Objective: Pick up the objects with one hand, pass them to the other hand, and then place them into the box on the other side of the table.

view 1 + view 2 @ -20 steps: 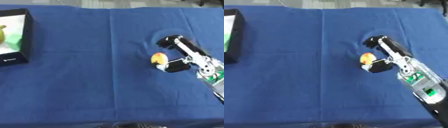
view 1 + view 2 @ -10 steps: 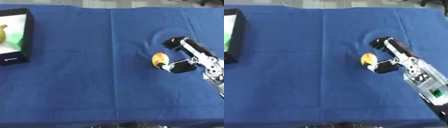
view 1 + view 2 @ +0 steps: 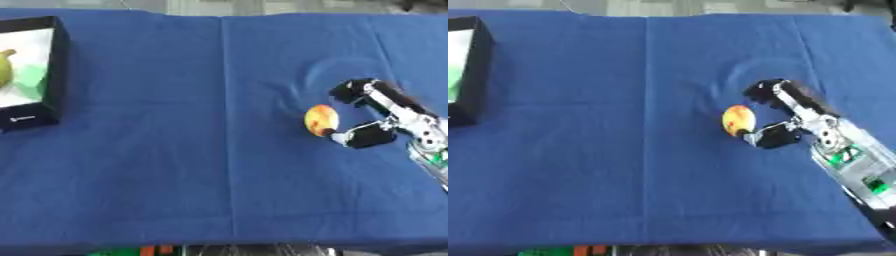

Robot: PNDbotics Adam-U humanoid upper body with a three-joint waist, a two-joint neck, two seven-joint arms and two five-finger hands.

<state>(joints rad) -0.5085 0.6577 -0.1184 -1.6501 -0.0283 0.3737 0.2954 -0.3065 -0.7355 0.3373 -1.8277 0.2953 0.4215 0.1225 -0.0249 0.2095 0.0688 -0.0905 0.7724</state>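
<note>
- The right hand (image 3: pixel 385 112) reached in from 4 o'clock, fingers and thumb spread wide and curved.
- An orange-yellow fruit (image 3: pixel 321 120) lay on the blue surface (image 3: pixel 175 150) at the hand's 9 o'clock, touching the thumb tip, not enclosed.
- The box (image 3: pixel 54 70) sat far off at 10 o'clock, holding a green fruit (image 3: pixel 4 70).

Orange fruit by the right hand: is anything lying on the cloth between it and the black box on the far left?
Nothing visible does. The orange fruit sits at the right hand, and only bare blue tablecloth stretches from there to the black box at the left edge. The left hand is out of view.
</note>
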